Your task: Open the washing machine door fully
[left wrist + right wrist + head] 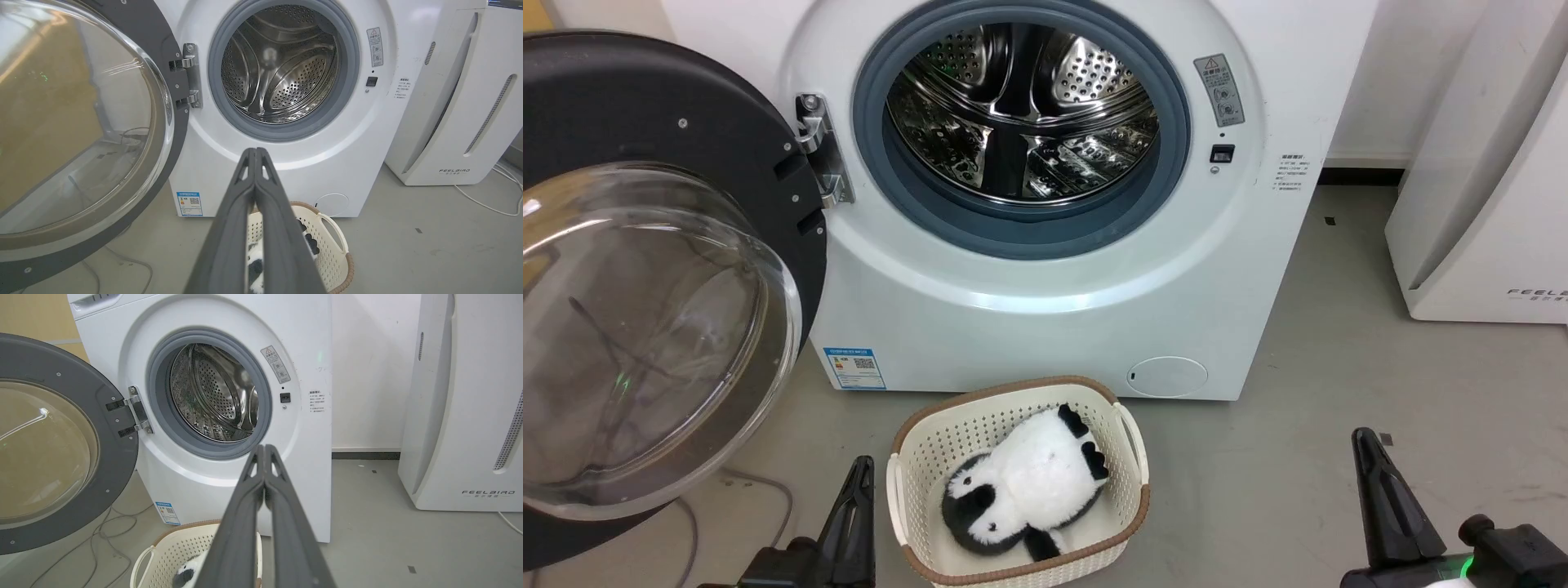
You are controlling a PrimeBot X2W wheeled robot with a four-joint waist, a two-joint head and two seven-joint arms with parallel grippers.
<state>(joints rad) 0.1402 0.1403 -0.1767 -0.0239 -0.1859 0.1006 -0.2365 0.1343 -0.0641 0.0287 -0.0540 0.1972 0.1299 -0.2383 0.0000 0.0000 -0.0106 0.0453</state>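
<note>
The large round black-rimmed glass-bowled door [654, 310] is hanging swung wide, left of the white front-loading washing machine [1045, 327]. The left gripper [860, 474] and right gripper [1365, 445] are hovering low, fingers pressed together, pinching nothing. The opening is looking finished; at most, the next move is calling for a gentle outward nudge on the rim
</note>
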